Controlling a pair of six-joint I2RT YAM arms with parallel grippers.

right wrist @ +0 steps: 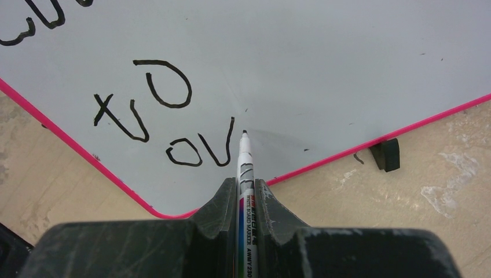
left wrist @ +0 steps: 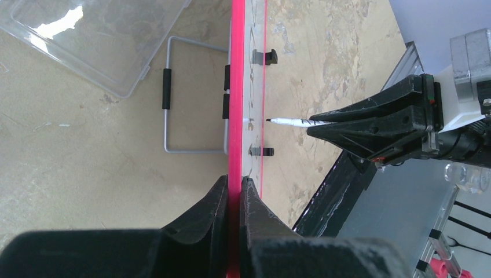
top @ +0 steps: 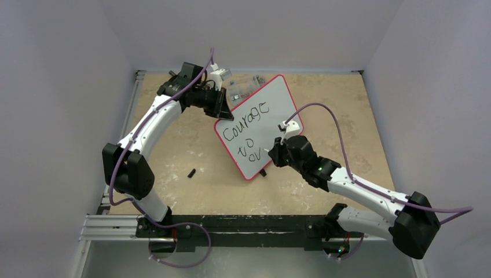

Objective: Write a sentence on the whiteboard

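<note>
Seen from its wrist, the marker (right wrist: pixel 245 165), clamped in the right gripper (right wrist: pixel 246 185), is aimed at 12 o'clock — bare board (right wrist: pixel 347 63) is found at 3 o'clock of the tip, the edge pinched tight by the left gripper (left wrist: pixel 234 182).

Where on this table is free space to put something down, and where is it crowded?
Widest bare patch: the table right of the whiteboard, beyond the right arm. A second lies left of the board, beside the left arm, holding only a small black piece. Crowded: the far edge behind the board, with the clear box and left gripper.
</note>
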